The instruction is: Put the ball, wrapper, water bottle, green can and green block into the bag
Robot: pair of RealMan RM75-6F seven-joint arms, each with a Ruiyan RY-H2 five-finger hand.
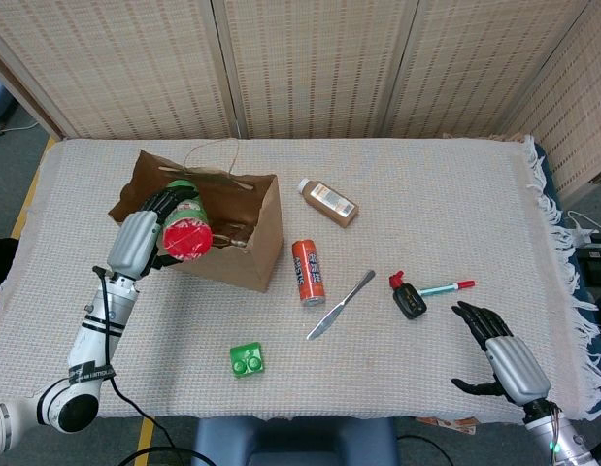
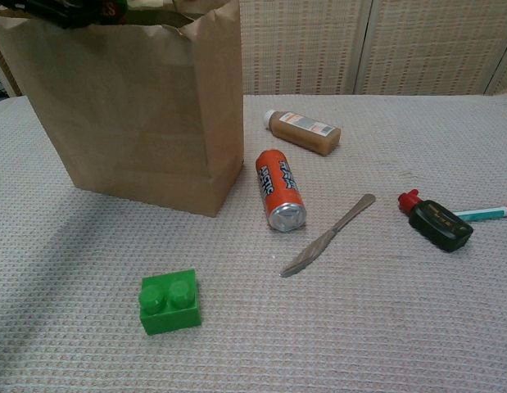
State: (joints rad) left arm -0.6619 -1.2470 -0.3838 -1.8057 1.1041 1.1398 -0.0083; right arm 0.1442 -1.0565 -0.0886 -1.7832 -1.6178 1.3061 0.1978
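While the left hand (image 1: 145,238) gripped the green cylindrical can with a red lid (image 1: 186,233), fingers wrapped around its body, the can sat tilted over the open mouth of the brown paper bag (image 1: 244,254), red end facing the camera; whether it touched anything inside the bag could not be told. Chest view showed only dark fingers (image 2: 61,11) at the bag's top rim, at about 10 o'clock of the frame. Bag stood upright at roughly 9 o'clock on the woven beige tablecloth (image 1: 426,194). Green plastic building block (image 1: 247,359) lay on the cloth at 6 o'clock from the bag, well apart from it. Orange cylindrical can (image 1: 308,271) lay on its side just beside the bag's right corner; brown plastic bottle with a white cap (image 1: 328,202) lay at 1 o'clock from that can. Metal butter knife (image 1: 340,304) lay at 4 o'clock from the orange can. Small black bottle with a red cap (image 1: 408,295) touched a teal pen with a red tip (image 1: 447,287). Right hand (image 1: 502,354) hovered at the table's near right edge, around 5 o'clock, fingers spread, holding nothing.
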